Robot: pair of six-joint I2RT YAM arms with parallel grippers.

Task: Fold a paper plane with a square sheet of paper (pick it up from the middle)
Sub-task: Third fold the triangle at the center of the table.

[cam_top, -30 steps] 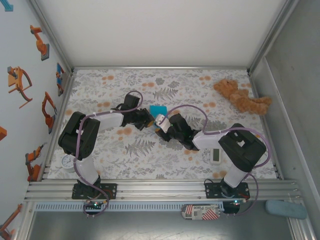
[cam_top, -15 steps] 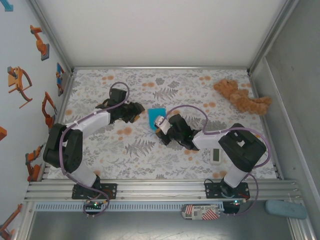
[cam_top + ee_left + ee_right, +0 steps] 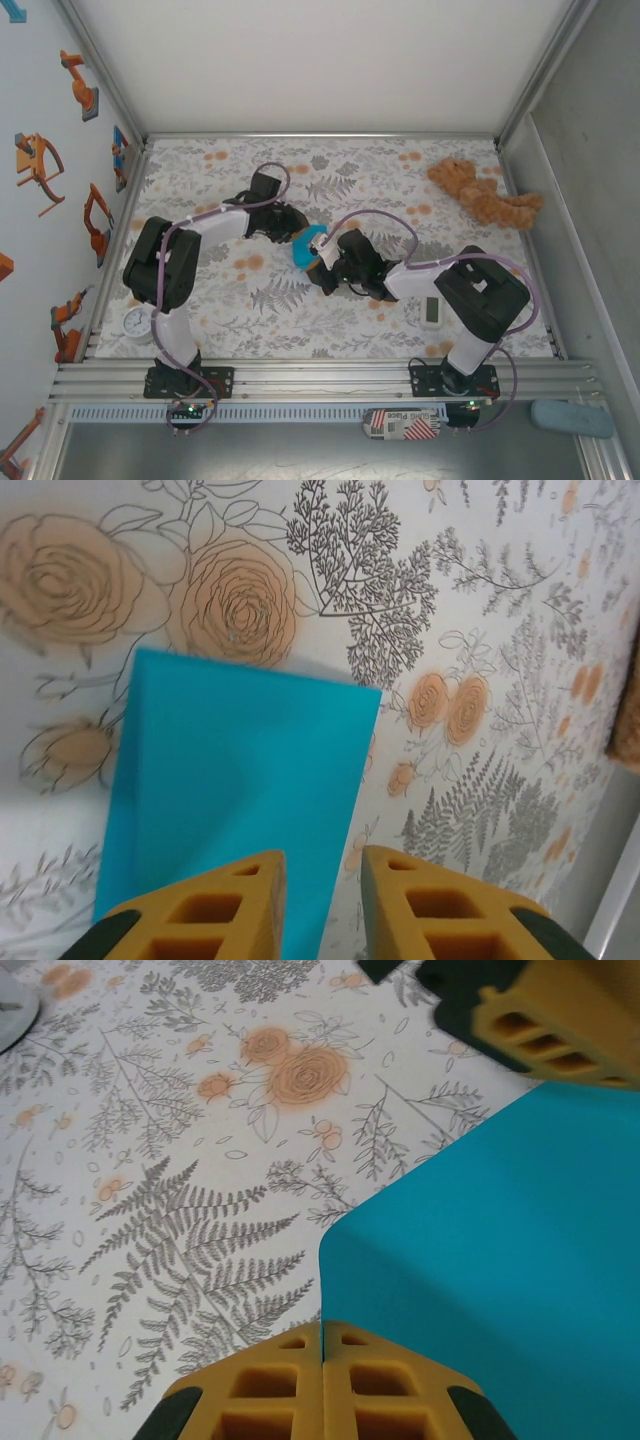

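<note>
Light, floppy paper [image 3: 305,246] sits mid-table [image 3: 300,325], its 5 o'clock edge pinched in the closed right gripper [image 3: 322,1345] — left gripper [image 3: 322,868], jaws slightly apart, at 10 o'clock — grip edges gently, since it likely creases.

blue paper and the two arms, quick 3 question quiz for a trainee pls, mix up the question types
1. True or false: the right pincer has its jaws wide apart.
2. What lies near the far right corner of the table? A) a brown teddy bear B) a mug C) a ball
3. Fill in: the ___ pincer has a gap between its fingers, and the edge of the sheet of paper runs into that gap.

Key
1. False: it is shut on the sheet's edge.
2. A.
3. Left: the left pincer.
</note>
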